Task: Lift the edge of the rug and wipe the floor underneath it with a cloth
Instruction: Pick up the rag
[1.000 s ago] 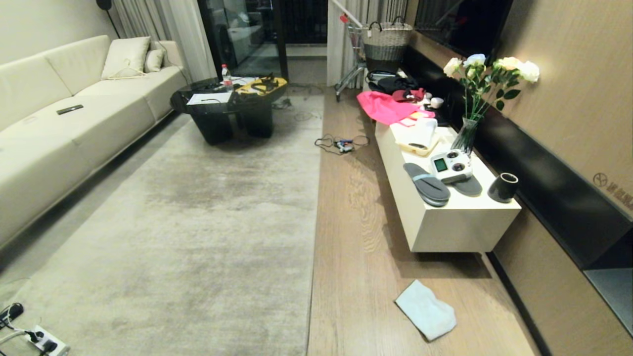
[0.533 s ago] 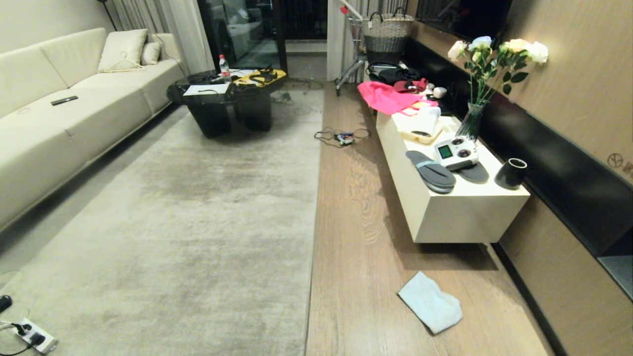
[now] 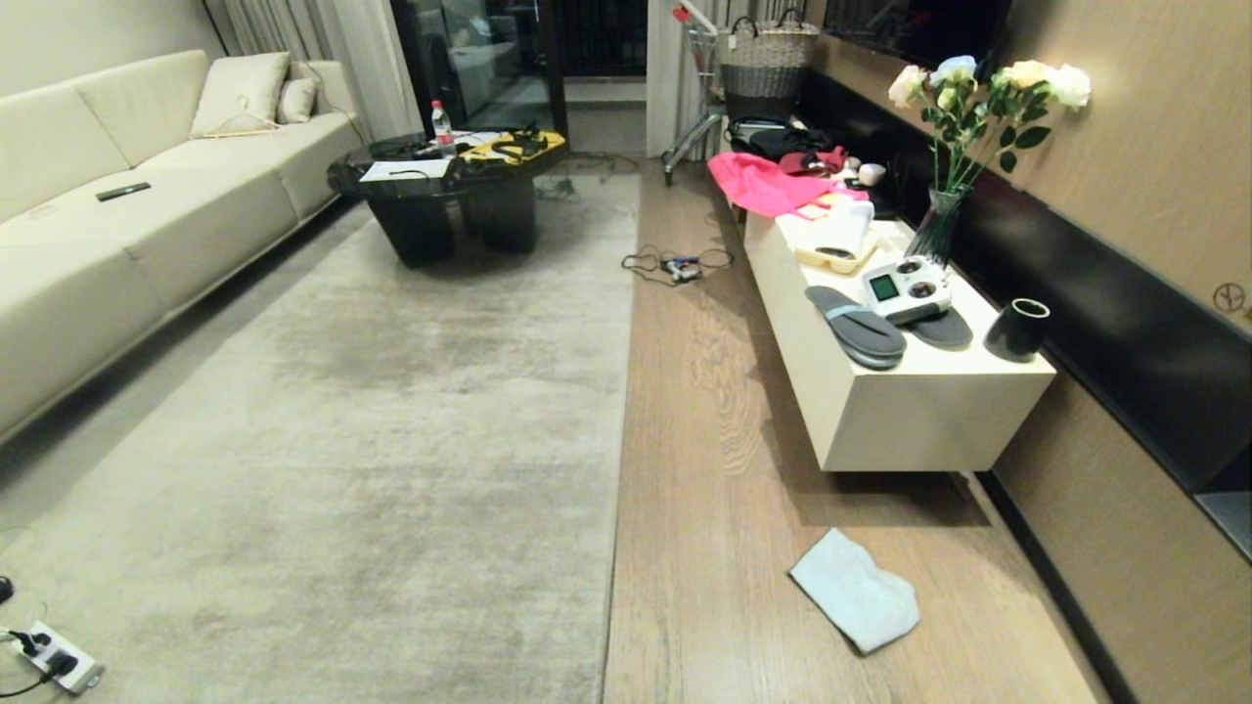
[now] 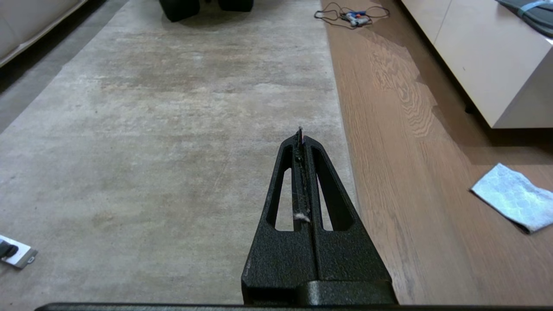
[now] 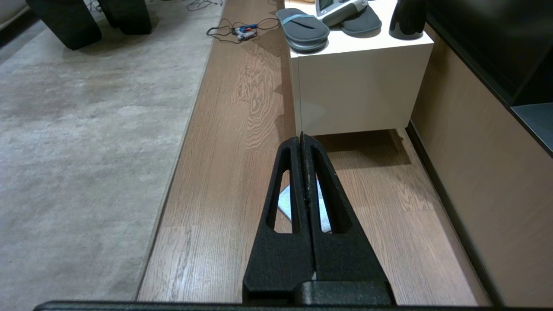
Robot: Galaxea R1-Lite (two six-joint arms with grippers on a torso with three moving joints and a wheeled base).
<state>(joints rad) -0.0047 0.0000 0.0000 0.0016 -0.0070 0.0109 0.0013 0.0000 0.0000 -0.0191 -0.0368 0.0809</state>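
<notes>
Black, clenched and empty: my right gripper (image 5: 302, 137) hangs over wood-grain plank floor (image 5: 242, 181); pale mint-blue quilted cloth (image 5: 285, 201) lies just beyond it. My left gripper (image 4: 300, 131), likewise clenched, hangs above mottled beige-grey rug edge (image 4: 341, 142). Head view alone shows the whole cloth (image 3: 855, 589).

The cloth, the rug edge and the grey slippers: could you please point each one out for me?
cloth (image 3: 854, 590), head view, middle of the fabric.
rug edge (image 3: 622, 411), head view, straight border beside the floor.
grey slippers (image 3: 854, 326), head view, sole of the nearer slipper.
</notes>
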